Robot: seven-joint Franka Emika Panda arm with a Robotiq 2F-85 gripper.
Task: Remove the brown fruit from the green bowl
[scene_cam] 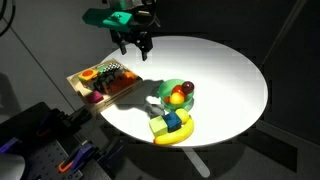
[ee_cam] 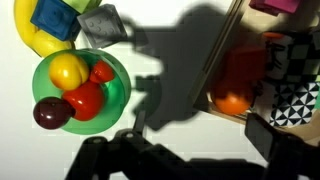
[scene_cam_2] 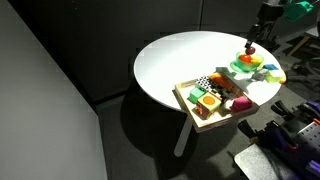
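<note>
Currently the pincer [scene_cam: 134, 44] hangs above the white desk [scene_cam: 225, 70] with its fingers apart, holding nothing, over the gap between the wooden tray [scene_cam: 105, 82] and the green bowl [scene_cam: 178, 94]. In the wrist view the brown fruit [ee_cam: 52, 113] lies inside the green bowl at its rim, touching a red fruit [ee_cam: 88, 101], with a yellow fruit [ee_cam: 68, 70] close by. A banana [ee_cam: 30, 35] and a blue block [ee_cam: 55, 14] lie just beside the bowl.

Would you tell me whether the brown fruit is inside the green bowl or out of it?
Inside. In the wrist view the brown fruit lies within the rim of the green bowl, beside a red fruit.
</note>
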